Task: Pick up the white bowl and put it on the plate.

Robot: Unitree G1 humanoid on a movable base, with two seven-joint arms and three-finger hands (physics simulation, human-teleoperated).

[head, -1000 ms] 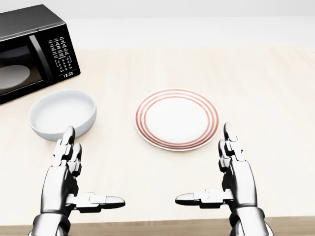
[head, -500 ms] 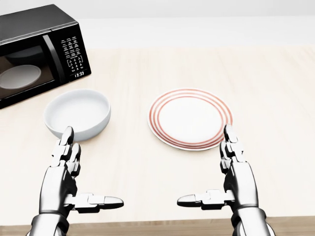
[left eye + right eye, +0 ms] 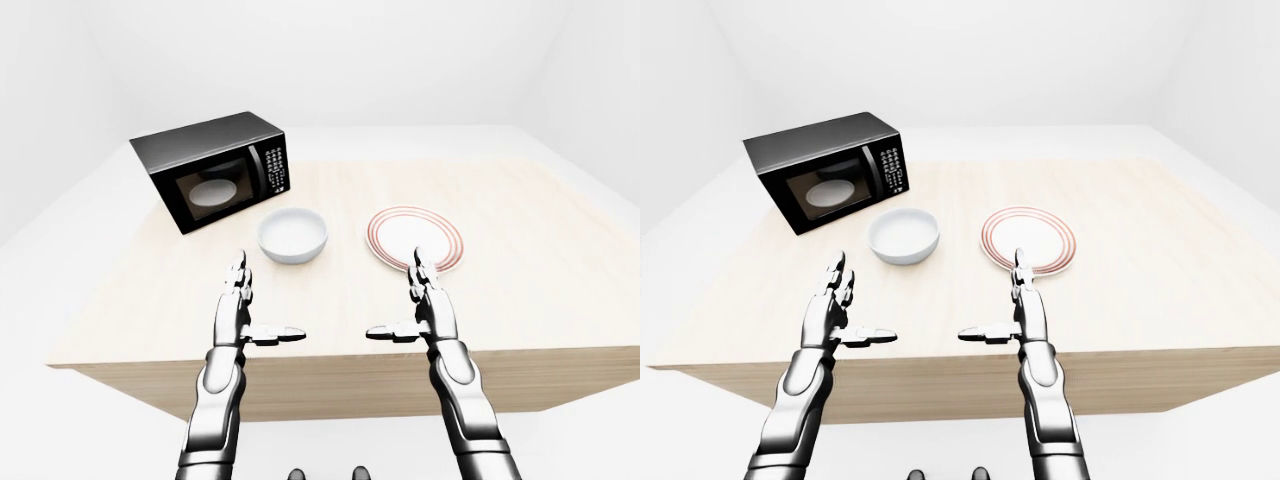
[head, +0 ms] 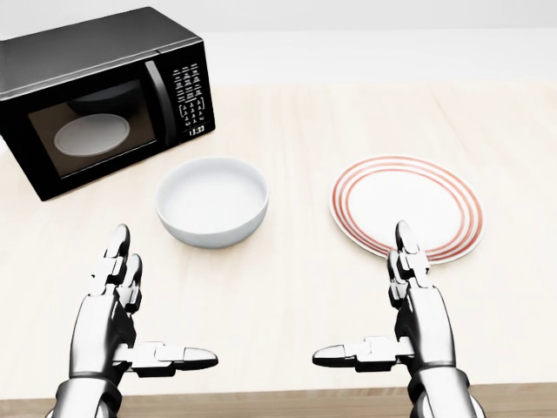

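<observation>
The white bowl [image 4: 211, 201] stands upright on the light wooden table [image 4: 287, 287], left of the middle in the head view. A white plate with red rings [image 4: 406, 207] lies flat to its right. My left hand [image 4: 148, 305] hovers open below the bowl, fingers straight and thumb pointing right, apart from it. On the other side my right hand [image 4: 379, 300] is open too, its fingertips [image 4: 403, 233] overlapping the plate's lower rim in the view. Neither hand holds anything.
A black microwave [image 4: 104, 96] stands at the table's upper left, door closed, with a pale dish visible behind its glass. The table's near edge [image 4: 261, 396] runs just beneath my hands. White floor and walls surround the table.
The whole picture has slid rightward, so the camera has turned or moved left; bowl, plate and microwave all sit further right. My hands keep the same open pose.
</observation>
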